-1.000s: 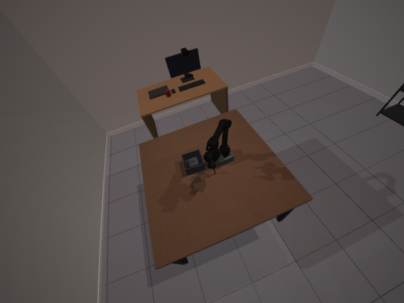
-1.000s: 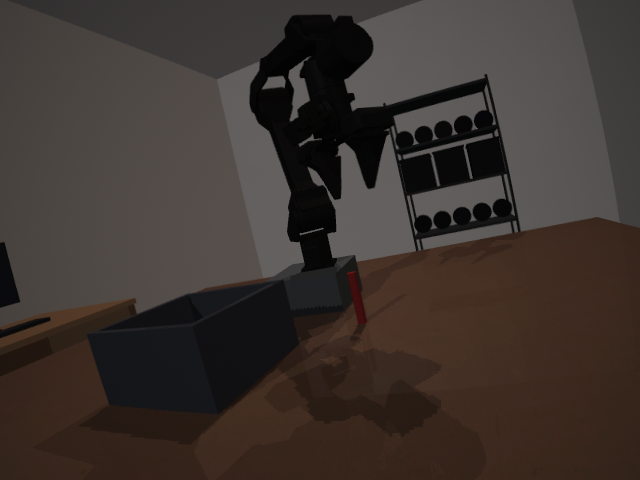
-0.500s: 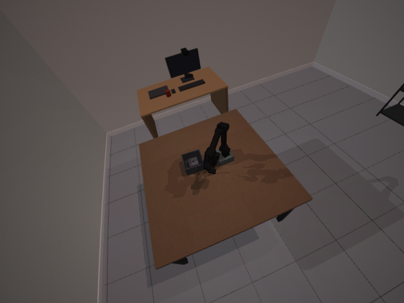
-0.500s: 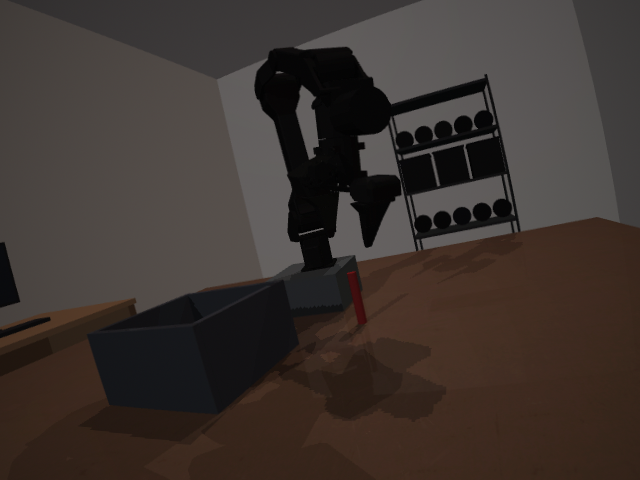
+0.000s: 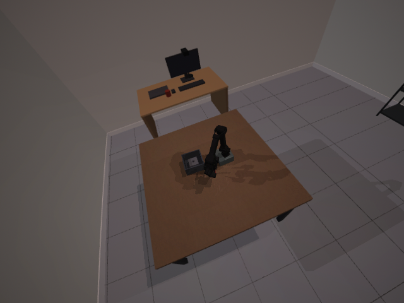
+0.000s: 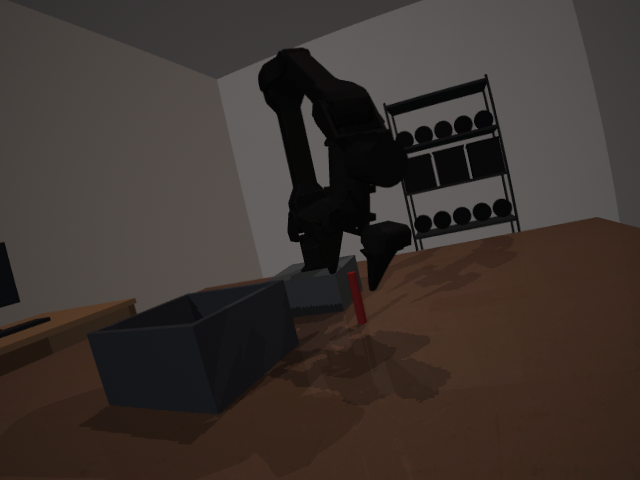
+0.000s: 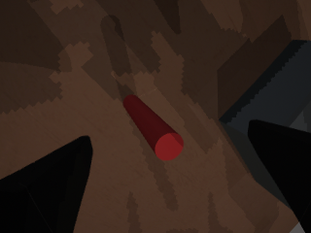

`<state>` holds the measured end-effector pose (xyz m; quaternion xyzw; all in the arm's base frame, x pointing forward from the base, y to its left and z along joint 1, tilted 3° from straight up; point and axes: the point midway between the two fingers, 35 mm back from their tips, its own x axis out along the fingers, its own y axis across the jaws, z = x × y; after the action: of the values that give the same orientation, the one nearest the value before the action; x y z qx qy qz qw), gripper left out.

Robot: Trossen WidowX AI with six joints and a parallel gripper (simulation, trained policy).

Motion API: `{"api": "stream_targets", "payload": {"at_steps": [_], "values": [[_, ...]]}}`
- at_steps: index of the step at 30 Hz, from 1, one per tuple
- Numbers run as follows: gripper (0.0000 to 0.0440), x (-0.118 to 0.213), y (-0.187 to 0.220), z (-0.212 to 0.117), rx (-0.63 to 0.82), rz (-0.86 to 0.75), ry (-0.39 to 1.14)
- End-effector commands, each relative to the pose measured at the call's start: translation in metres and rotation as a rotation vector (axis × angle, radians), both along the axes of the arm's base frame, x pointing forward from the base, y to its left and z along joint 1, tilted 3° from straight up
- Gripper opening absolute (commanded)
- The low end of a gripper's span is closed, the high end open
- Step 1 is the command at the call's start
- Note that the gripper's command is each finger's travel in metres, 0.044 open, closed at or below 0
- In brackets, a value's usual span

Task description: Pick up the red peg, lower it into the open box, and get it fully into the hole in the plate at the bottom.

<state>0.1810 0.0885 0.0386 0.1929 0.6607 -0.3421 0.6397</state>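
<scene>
The table top (image 5: 225, 208) (image 6: 516, 372) (image 7: 112, 194) looks like smooth brown wood, with a slight gloss. The peg (image 6: 357, 298) (image 7: 148, 118) has a smooth surface, like matt plastic, and the 4 visible outer and inner faces of the box (image 6: 149, 366) look smooth and matt too.
</scene>
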Motion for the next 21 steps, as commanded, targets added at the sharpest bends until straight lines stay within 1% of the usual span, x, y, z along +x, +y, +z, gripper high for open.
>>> {"api": "stream_targets", "payload": {"at_steps": [1,5,7,8,15,21], "values": [[0.044,0.0,-0.004,-0.02,-0.025,0.019,-0.001],[0.0439,0.001,-0.006,-0.035,-0.036,0.032,-0.012],[0.0425,0.0,-0.008,-0.041,-0.042,0.038,-0.013],[0.0408,0.0,-0.008,-0.044,-0.044,0.04,-0.013],[0.0229,-0.005,-0.012,-0.061,-0.059,0.046,0.009],[0.0072,-0.008,-0.015,-0.063,-0.077,0.044,0.042]]}}
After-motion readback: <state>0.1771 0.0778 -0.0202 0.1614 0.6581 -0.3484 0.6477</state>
